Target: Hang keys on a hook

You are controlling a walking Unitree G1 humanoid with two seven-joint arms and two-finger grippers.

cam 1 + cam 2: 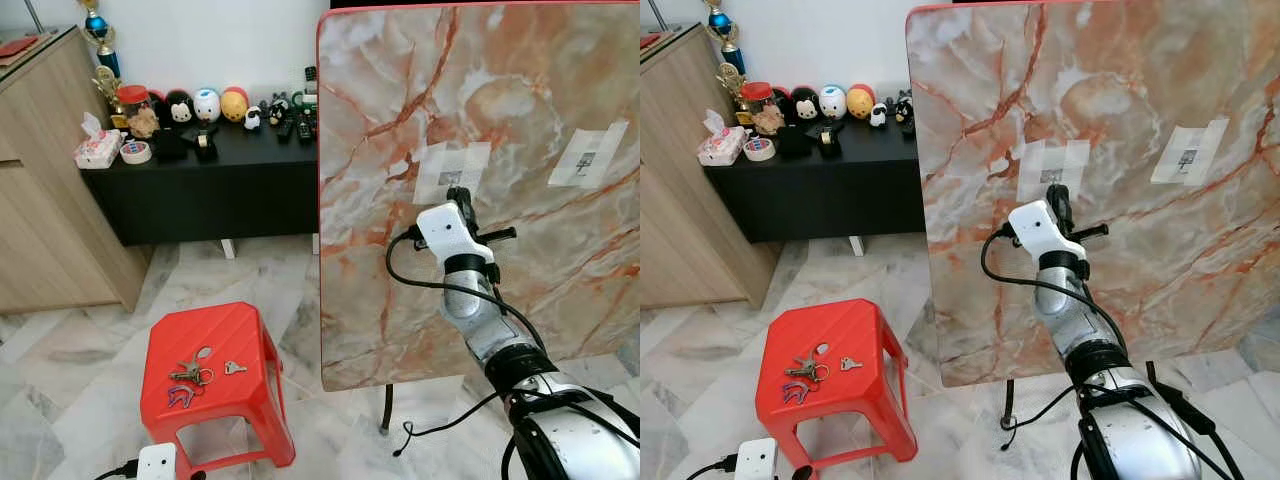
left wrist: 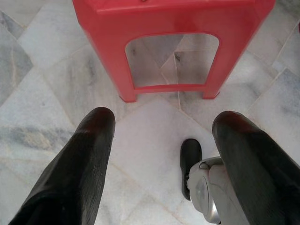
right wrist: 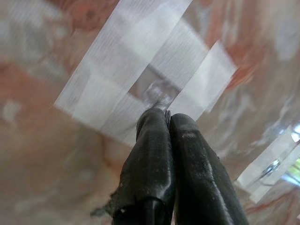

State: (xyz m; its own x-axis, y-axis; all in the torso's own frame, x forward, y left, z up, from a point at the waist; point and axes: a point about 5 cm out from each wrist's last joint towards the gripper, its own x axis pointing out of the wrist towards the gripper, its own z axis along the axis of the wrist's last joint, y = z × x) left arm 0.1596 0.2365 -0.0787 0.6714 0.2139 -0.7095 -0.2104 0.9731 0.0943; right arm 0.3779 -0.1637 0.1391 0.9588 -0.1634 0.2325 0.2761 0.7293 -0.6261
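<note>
A bunch of keys [image 1: 190, 375], a single key [image 1: 235, 368] and a purple clip [image 1: 182, 396] lie on top of the red plastic stool [image 1: 250, 330]. An upright marble board [image 1: 500, 90] carries two taped patches, one [image 1: 452, 170] in the middle and one [image 1: 590, 155] further right. My right gripper [image 1: 458, 194] is raised to the middle patch. Its fingers are shut, tips [image 3: 166, 115] touching the small clear hook [image 3: 157, 91] under the tape. I see no keys hanging from it. My left gripper [image 2: 161, 122] hangs open over the floor in front of the stool [image 2: 168, 18].
A black low cabinet [image 1: 215, 190] with toys and tape rolls stands at the back, and a wooden cabinet [image 1: 45, 200] at the left. The board's metal leg [image 1: 386, 405] and a loose cable [image 1: 440, 425] are on the marble floor. My foot [image 2: 204, 192] is below the left gripper.
</note>
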